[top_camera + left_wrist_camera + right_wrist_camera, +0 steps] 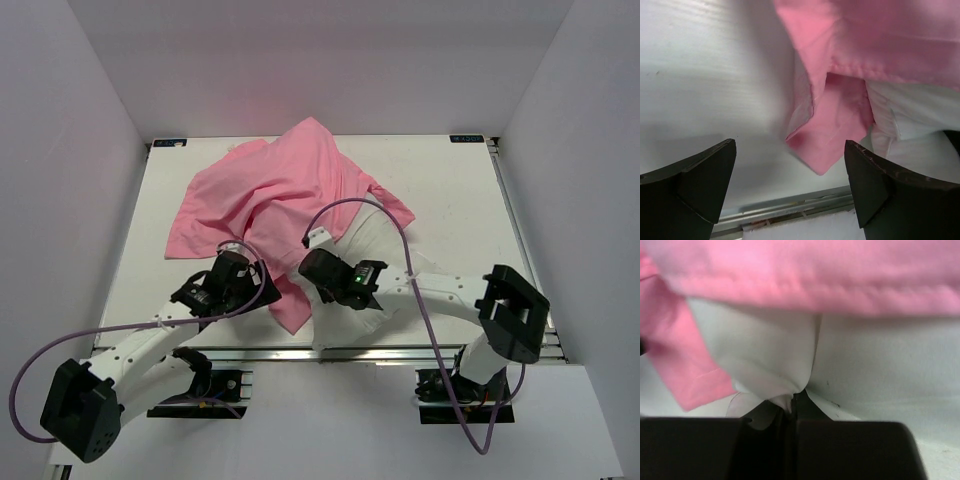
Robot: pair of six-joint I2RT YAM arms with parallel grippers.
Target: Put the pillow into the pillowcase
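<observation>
While the pillowcase (270,195) lies crumpled across the upper centre of the table (450,200), we see its long run slanting from top centre down to a pointed corner at lower centre. Its face is matte pink with stitched hems. The pillow (380,245), plain white and soft, sits under it and shows only at centre right and lower centre, so we cannot tell its long axis. The right gripper (790,412) is clamped tight on a pinch of the pillow's fabric. The left gripper (790,145) stands wide apart and empty, just beside that pink corner.
</observation>
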